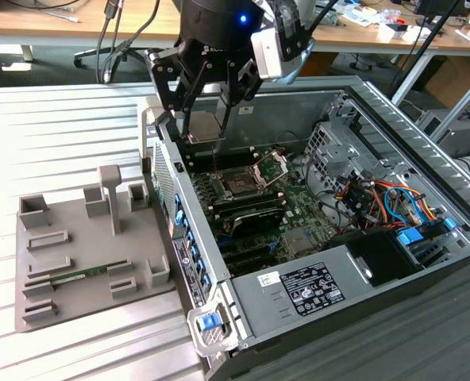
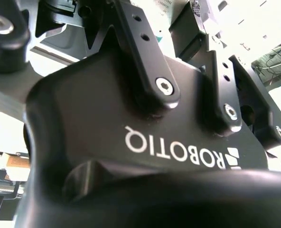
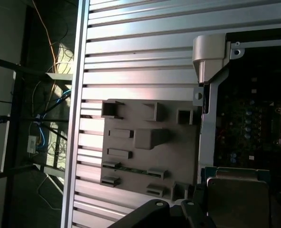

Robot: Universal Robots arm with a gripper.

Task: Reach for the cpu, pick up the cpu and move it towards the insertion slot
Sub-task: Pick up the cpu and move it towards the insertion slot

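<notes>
the table (image 1: 60,143) is a broad bed of ribbed pale aluminium slats, matte and grooved, carrying an open computer case (image 1: 394,127) of grey sheet metal with perforated walls. inside the case lies the green motherboard (image 1: 294,210), crowded with small parts, long black memory slots (image 1: 251,216) and a bundle of orange, blue and red cables (image 1: 386,194) toward the exterior view's right. beside the case, on the exterior view's left, sits a grey plastic tray (image 1: 76,266), moulded with blocky posts and rectangular recesses; a long green memory stick (image 1: 80,277) lies in one of them. the black gripper (image 1: 207,111) hangs over the far edge of the case, its glossy housing cut off by the top of the exterior view, its jointed fingers (image 1: 189,103) angled down and closed in on the cpu (image 1: 206,119), a thin flat square with a pale silver-beige face that hangs level between them above the board. in the first wrist view the same chip (image 3: 238,194) shows as a dull metallic square edged in green, partly cut off at the frame's border. the insertion slot (image 1: 240,185) sits on the board near and below the held chip, a square socket with a dark centre and a silver metal frame, its hinged load plate (image 1: 270,168) tilted up just beside it. in the second wrist view the gripper's smooth black body and bolted links loom so near that the fingertips are hidden.
</notes>
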